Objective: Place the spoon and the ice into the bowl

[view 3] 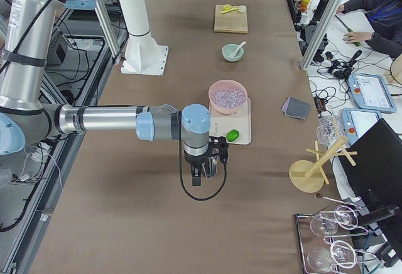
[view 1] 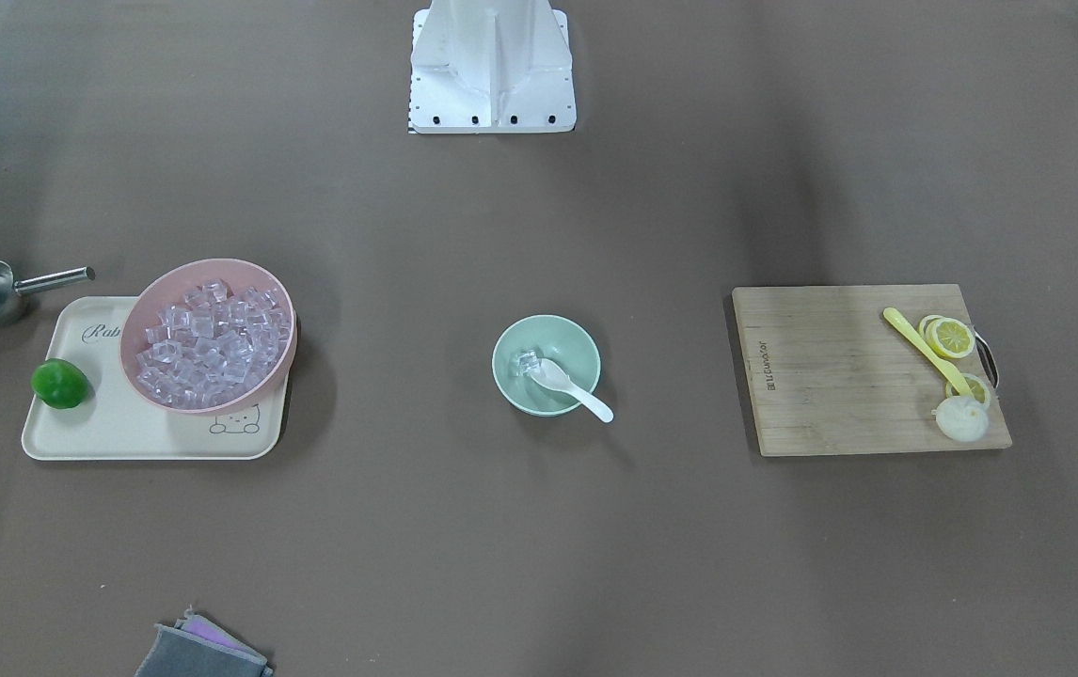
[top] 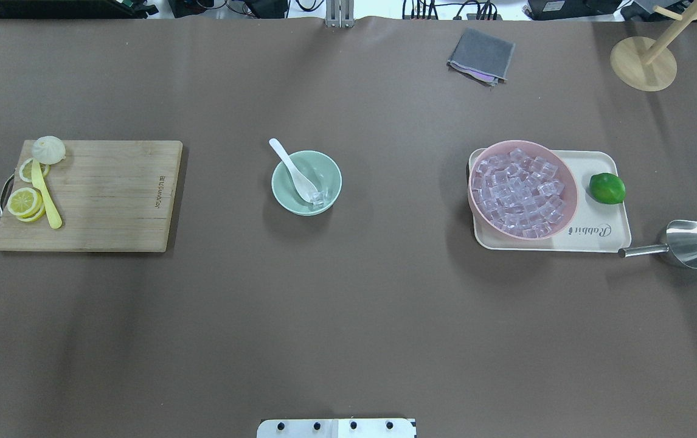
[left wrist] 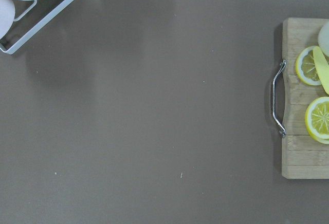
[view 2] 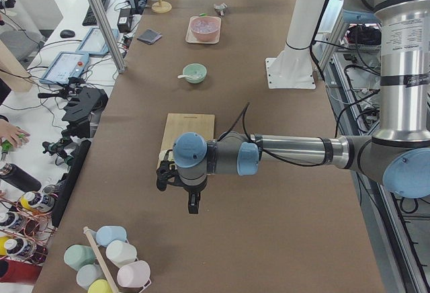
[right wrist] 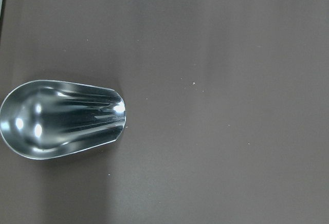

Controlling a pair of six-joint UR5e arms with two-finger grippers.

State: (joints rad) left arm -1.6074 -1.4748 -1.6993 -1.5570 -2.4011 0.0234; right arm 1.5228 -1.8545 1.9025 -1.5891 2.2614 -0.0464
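Mid-table, I see mint bowl (top: pixel 329 173) holding glossy white spoon (top: pixel 292 170), 1 clear ice cube (top: pixel 318 197); left gripper (view 2: pixel 193 204), right gripper (view 3: pixel 196 178): can't tell if apart or together.

We are seeing the small mint-green bowl (top: pixel 328 169) sitting upright on the brown table (top: pixel 348 316), roughly midway between the far and near edges and a little left of centre in the overhead view. The short white glossy spoon (top: pixel 292 170) is lying in it. Its deep oval scoop is resting down inside the bowl, while its thick handle is leaning on the rim and sticking out toward the far left. One clear, glassy ice cube (top: pixel 318 198) is sitting inside the bowl, just beside the scoop's tip on its near side.
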